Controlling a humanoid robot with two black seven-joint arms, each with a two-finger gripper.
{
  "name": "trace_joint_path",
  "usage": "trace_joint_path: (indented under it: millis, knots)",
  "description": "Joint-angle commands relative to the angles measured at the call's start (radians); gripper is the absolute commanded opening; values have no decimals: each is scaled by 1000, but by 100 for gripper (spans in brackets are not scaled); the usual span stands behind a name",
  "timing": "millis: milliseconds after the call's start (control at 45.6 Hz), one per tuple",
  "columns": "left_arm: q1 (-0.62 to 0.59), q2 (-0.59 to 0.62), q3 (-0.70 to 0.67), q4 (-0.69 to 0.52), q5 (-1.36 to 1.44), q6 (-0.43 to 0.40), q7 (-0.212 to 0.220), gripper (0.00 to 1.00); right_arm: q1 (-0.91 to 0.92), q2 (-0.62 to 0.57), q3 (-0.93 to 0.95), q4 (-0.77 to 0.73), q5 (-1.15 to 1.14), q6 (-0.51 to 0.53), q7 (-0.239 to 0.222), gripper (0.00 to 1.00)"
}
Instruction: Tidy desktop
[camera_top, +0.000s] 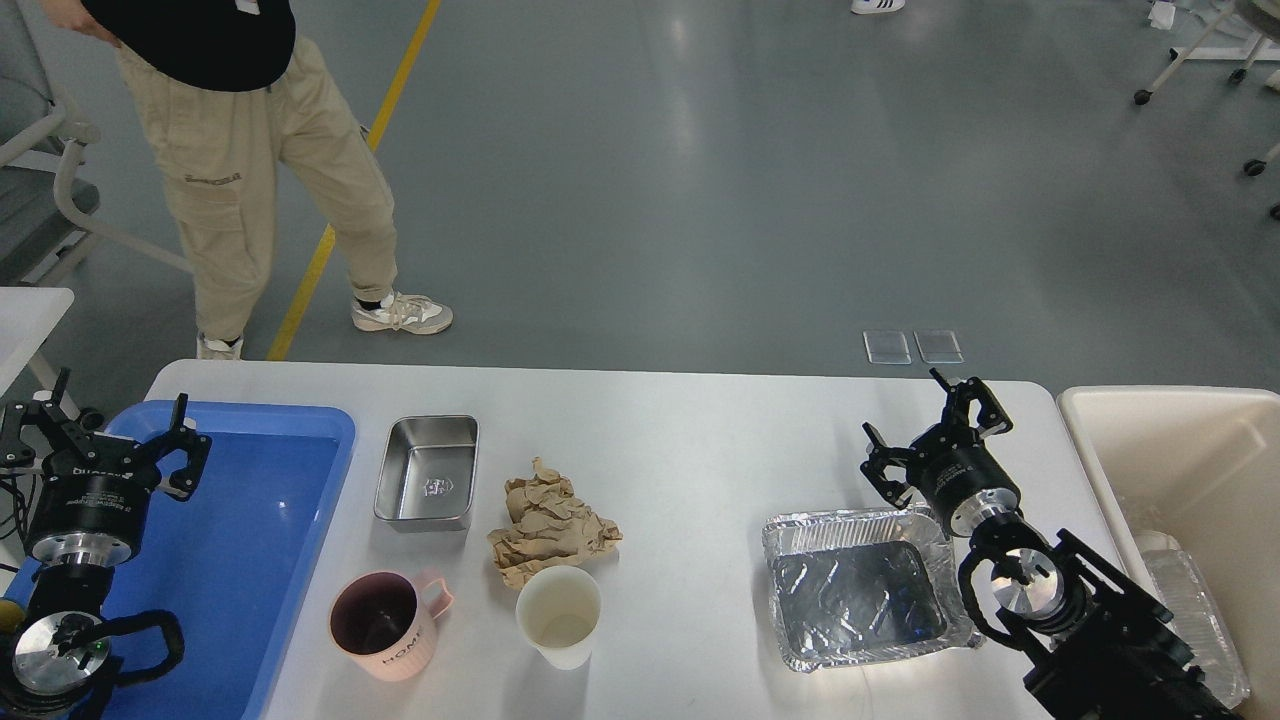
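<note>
The desktop (690, 430) spans the view, bearing an empty steel tin (427, 472), crumpled brown paper (548, 520), a pink mug (385, 625), a white paper cup (559, 615) and an empty foil tray (860, 588). The left gripper (100, 435) hangs over the blue tray (290, 520) (bare inside), fingers spread. The right gripper (935, 435), fingers also spread, sits beside the foil tray, near the cream bin (1100, 420).

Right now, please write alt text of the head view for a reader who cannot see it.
A white desktop holds a steel tray, crumpled brown paper, a pink mug, a paper cup and a foil tray. The open left gripper hangs over a blue tray, the open right gripper by the foil tray.
</note>
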Motion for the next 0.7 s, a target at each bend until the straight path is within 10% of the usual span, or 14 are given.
trace_joint_path:
  millis: [0,526,680]
  knots:
    - [-5,0,9,1,0,1,2,100,0,2,0,5,0,2,0,100]
    - [-3,6,13,0,0,4,9,100,1,2,-12,3,0,5,0,100]
    - [-6,20,16,0,0,6,94,100,3,3,-12,0,0,4,0,100]
